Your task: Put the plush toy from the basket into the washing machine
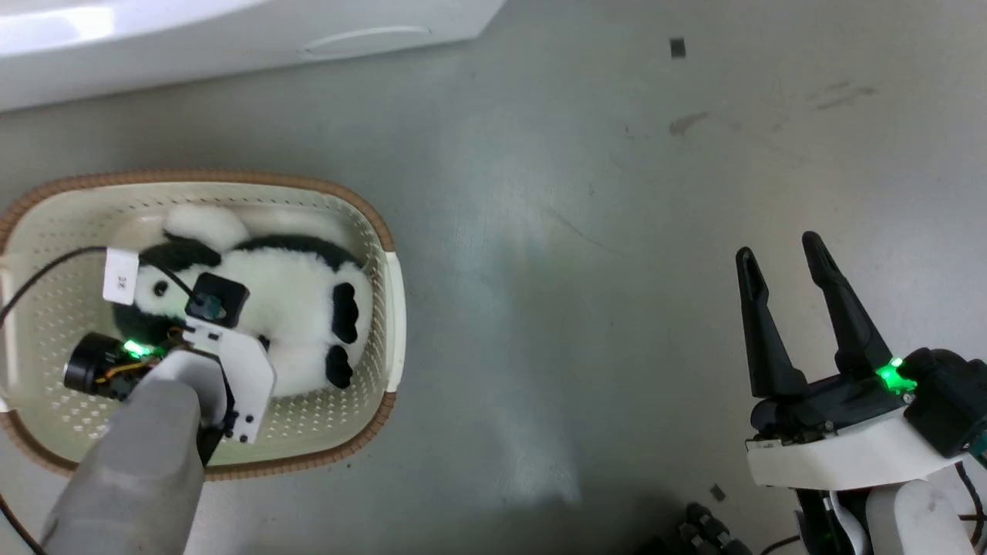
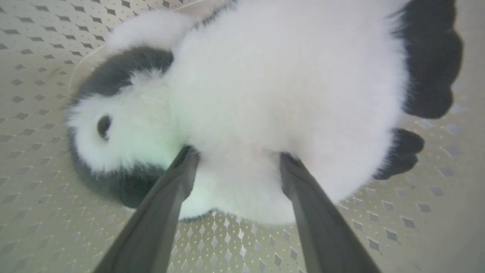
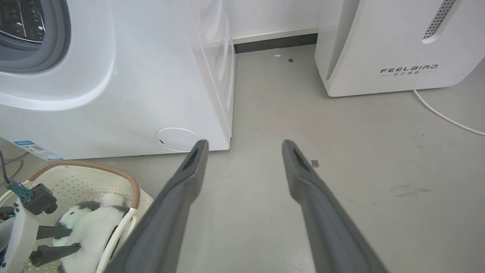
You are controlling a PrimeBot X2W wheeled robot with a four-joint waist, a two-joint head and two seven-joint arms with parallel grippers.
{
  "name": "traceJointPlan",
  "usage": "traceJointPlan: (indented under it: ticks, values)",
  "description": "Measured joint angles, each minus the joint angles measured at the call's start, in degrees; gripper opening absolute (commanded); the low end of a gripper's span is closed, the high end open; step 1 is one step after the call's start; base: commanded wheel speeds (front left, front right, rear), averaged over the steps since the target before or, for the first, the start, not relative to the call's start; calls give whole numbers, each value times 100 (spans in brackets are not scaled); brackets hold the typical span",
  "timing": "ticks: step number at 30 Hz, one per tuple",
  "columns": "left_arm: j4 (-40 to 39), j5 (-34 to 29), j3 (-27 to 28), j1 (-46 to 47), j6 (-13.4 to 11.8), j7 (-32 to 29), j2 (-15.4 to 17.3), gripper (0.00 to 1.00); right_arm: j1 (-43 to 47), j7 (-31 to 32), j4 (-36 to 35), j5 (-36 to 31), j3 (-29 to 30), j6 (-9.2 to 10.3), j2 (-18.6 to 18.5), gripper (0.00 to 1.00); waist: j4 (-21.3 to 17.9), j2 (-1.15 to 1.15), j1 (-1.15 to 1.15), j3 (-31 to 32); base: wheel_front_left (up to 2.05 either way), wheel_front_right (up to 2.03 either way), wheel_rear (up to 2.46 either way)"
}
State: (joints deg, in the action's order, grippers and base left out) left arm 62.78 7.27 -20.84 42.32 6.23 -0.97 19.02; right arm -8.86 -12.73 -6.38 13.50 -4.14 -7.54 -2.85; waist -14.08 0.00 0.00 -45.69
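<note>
Grey, scuffed floor (image 1: 586,231) in front of a white washer (image 3: 113,94), with the grey gasket (image 3: 57,49) and a sliver of steel drum (image 3: 19,19) at the top left of the right wrist view. To the washer's right, past a strip of bare floor, a white appliance (image 3: 379,45) lettered FEELBIRD, a white cable (image 3: 443,115) trailing beside it. Just before the washer's foot, the basket (image 1: 231,179), cream and perforated under a brown rim. Inside it, the toy (image 1: 301,285): lies on the basket's bottom, head toward the left of the head view, black feet near the right wall. Down in the basket, over the toy, the left gripper (image 2: 235,155); fingers (image 2: 178,178) spread wide, one on each side of the white belly, tips sunk into the fur. A small white tag (image 1: 121,275) on a dark wire above the toy's head. Well apart from the basket, above bare floor, the right gripper (image 1: 777,247), likewise spread, holding nothing.
</note>
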Motion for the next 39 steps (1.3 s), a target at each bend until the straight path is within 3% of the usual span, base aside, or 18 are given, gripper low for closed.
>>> traceJointPlan:
  ticks: [9, 10, 11, 21, 39]
  values:
    - [415, 382, -406, 481, 59, 53, 178, 100, -121, -94, -29, 138, -35, 0, 0, 100, -133, 0, 0, -470, 0, 0, 0]
    - [454, 432, -454, 520, 63, 54, 190, 41, -131, -112, -27, 154, -37, 0, 0, 100, -146, 0, 0, -514, 0, 0, 0]
    - [490, 500, -499, 558, 88, 78, 199, 0, -140, -132, -27, 166, -40, 0, 0, 100, -158, 0, 0, -553, 0, 0, 0]
    - [748, 1088, -953, 565, 108, 266, 227, 0, -253, -201, 33, 164, -58, 0, -1, 100, -168, 0, 0, -408, 0, 0, 0]
    - [534, 1905, -933, -370, 108, 1478, -291, 0, -90, -201, 467, -246, 263, 0, 0, 100, 377, 0, 0, 1293, 0, 0, 0]
